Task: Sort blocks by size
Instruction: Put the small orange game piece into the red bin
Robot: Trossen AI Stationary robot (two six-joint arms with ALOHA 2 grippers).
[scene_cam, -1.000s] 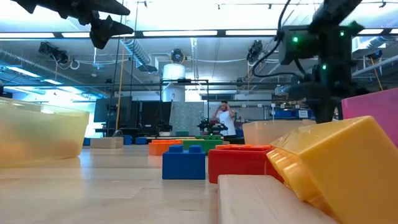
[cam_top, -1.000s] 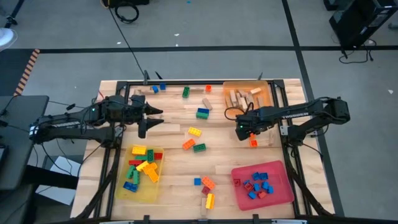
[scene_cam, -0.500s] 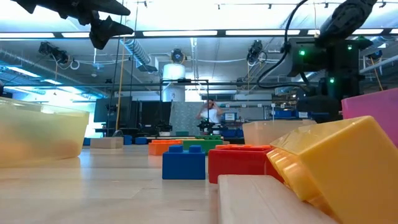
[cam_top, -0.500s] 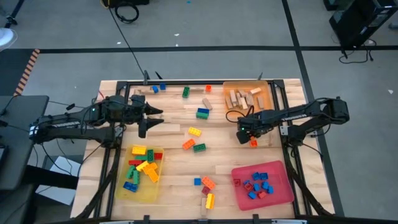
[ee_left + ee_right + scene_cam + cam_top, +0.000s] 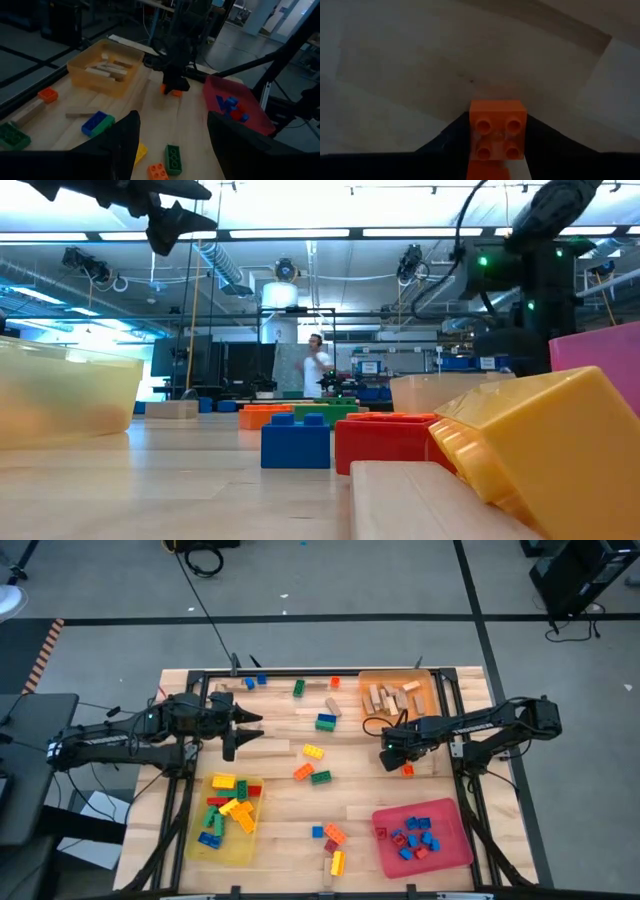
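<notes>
Orange four-stud block [image 5: 497, 129] between dark pincer fingers [image 5: 451, 140], pale wooden table [image 5: 420, 65].

Looks straight down from high up on the whole table [image 5: 290, 790]. Sits low at table height, looking across into the room. Rides on each wrist, looking forward; very close on the right to an orange block [image 5: 497, 129], also seen from the left wrist [image 5: 172, 91].

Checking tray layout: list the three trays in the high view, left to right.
Yellow tray → orange tray → red tray. The orange tray's left edge starts before the red tray's, and the red reaches farther right.
</notes>
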